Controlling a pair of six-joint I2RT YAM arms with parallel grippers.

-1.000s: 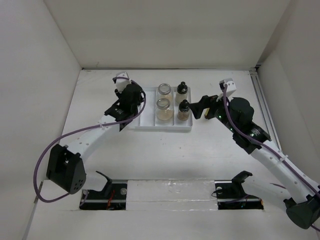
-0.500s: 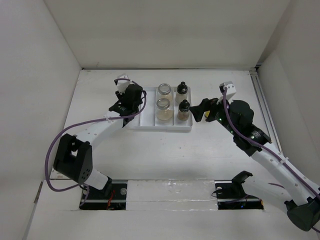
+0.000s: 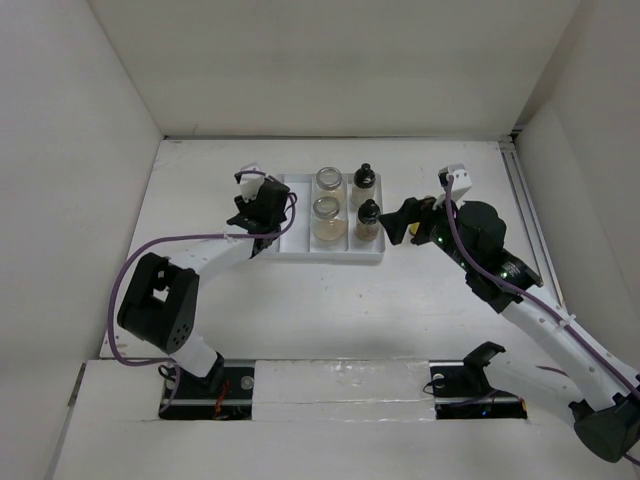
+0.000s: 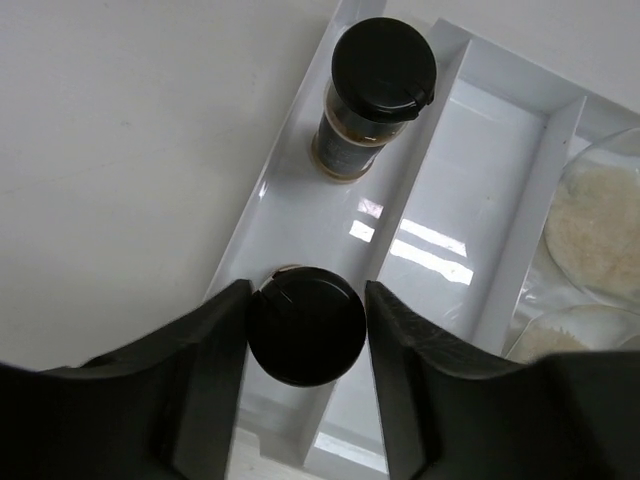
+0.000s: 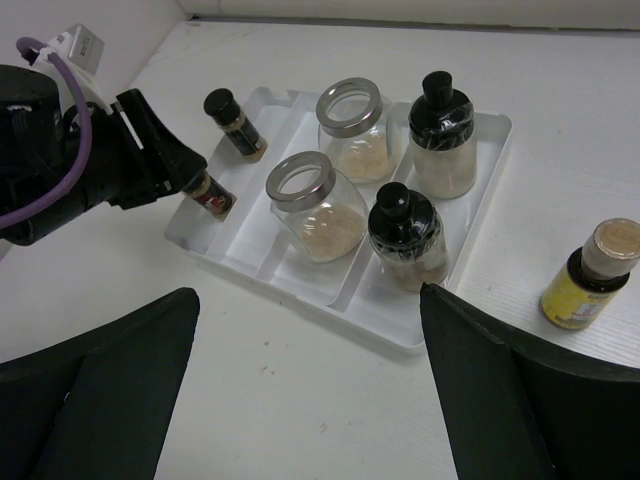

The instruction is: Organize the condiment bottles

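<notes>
I'm in the placing step. My left gripper (image 4: 305, 300) is opening around a black-capped spice bottle (image 4: 305, 335), which stands in the end slot of the white tray (image 4: 470, 170). Just ahead of the fingers, a second spice bottle (image 4: 375, 95) with brown contents stands in that same slot. Next, I judge, I let go fully, then draw back clear of it. Further right of the fingers sit two clear jars (image 5: 315, 210) of beige grains, then two black-topped bottles (image 5: 445, 135) with pale contents. My right gripper (image 3: 400, 222) hangs spread wide, holding nothing. The yellow bottle (image 5: 588, 278) stands on the table to its right, outside the tray.
</notes>
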